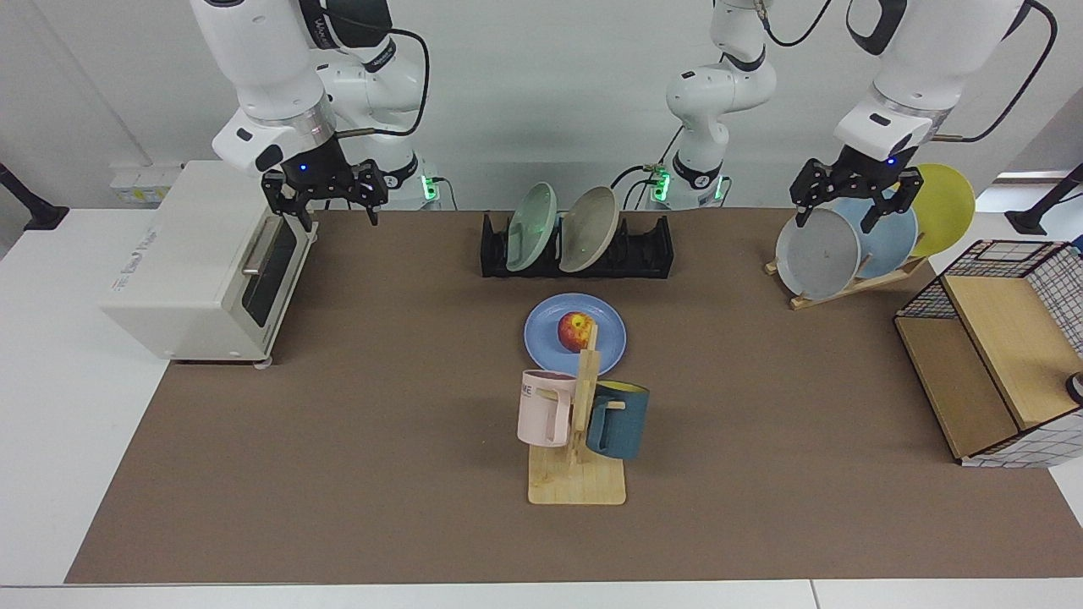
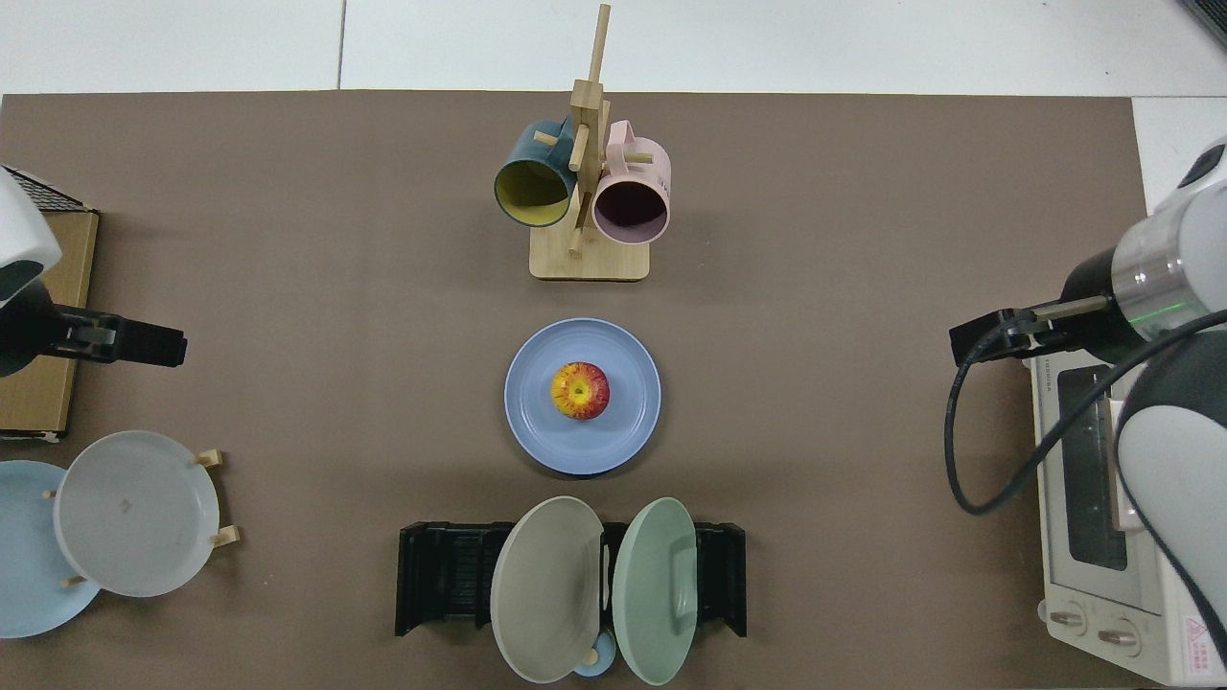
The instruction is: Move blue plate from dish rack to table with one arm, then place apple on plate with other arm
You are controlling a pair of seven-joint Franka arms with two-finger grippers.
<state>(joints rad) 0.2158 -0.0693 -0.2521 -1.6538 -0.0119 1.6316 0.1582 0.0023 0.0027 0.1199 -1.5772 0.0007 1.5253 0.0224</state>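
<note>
Brown matte tabletop (image 1: 355,474) with white borders; broad bare stretches on either side of centre. Blue plate (image 1: 605,342) lies flat mid-frame in the facing view, apple (image 1: 575,331) sitting on it. Just behind: black dish rack (image 1: 651,249), holding a green plate (image 1: 530,216) and a beige plate (image 1: 589,218) on edge. Mug stand (image 1: 579,474) in front of the plate, its post overlapping the plate's near rim in the facing view; pink mug (image 1: 541,409) shows partial lettering, unreadable.

Right gripper (image 1: 327,213), upper left, hangs over the toaster oven (image 1: 182,262)'s front corner, jaws apart, empty. Oven side carries small print, too fine to read.

Left gripper (image 1: 849,218), upper right, hovers at the wooden plate rack (image 1: 833,290), jaws wide, empty, in front of the grey plate (image 1: 816,254).
</note>
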